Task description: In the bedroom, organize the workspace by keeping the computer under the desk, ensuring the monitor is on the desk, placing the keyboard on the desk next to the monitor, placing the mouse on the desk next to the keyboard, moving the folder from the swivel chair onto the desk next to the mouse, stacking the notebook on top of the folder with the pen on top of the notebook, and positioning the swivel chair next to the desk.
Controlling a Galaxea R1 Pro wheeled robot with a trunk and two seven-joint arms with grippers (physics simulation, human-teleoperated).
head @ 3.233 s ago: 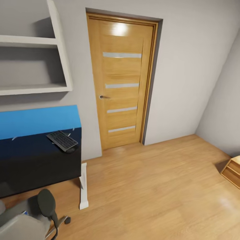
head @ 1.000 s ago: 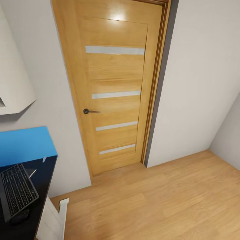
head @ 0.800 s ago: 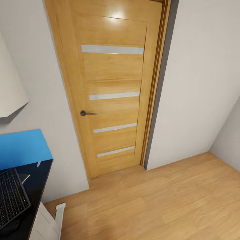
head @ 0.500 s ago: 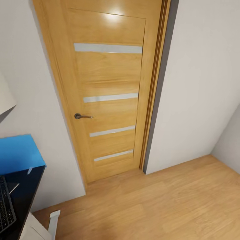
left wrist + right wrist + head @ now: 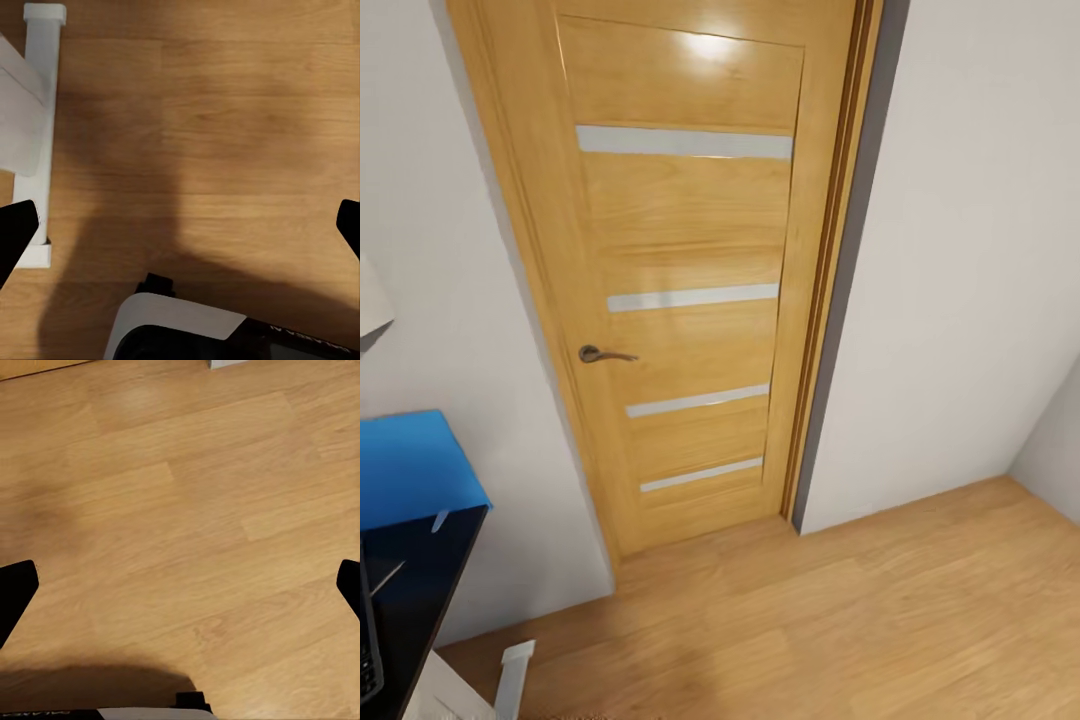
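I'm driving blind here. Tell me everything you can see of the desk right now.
Only the desk's end corner shows, at the head view's lower left: a glossy black top with a bright blue back panel standing upright behind it, against the grey wall. A sliver of the keyboard lies on the top at the picture's edge. Below, a white leg stands on the wood floor; the left wrist view shows it too.

Evenly and brightly lit, soft as a low-resolution render. White glare patch high on the glossy honey-coloured wooden door with frosted strips [image 5: 690, 280], suggesting light from above. Faint sheen on the light wood plank floor [image 5: 840, 620]. Broad dark shadow across the planks in both wrist views, deepest near the robot's base. Slight wide-angle lean in the door frame. Edges mildly blurred throughout.
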